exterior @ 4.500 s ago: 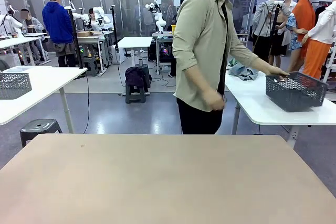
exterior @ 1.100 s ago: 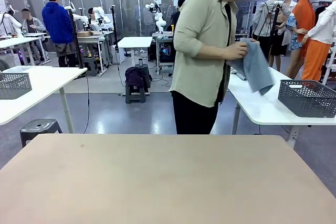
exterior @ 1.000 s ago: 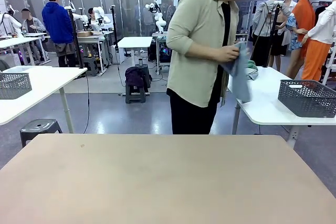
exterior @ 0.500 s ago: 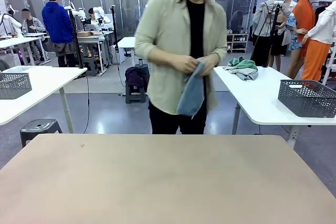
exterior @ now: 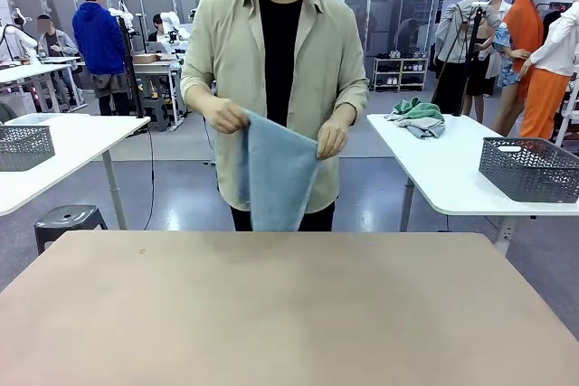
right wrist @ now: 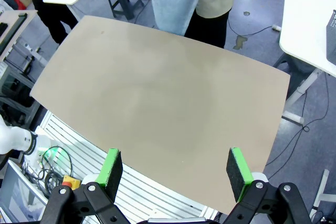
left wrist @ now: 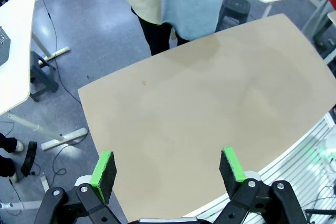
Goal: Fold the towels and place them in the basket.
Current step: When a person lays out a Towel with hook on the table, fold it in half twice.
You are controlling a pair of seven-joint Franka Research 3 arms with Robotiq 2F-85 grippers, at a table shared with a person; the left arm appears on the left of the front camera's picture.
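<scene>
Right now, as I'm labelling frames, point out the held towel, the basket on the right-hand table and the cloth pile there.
Towel (exterior: 276, 174), front view: middle of the hanging cloth.
Basket (exterior: 529, 174), front view: its lattice front wall.
Pile (exterior: 414, 109), front view: the green cloth on top.

Left pincer — black, green pads.

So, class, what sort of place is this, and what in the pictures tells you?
Probably a robotics lab or test hall. The open left gripper and right gripper hang over a tan table, white worktables stand around it, and a person opposite holds up a grey-blue towel.
</scene>
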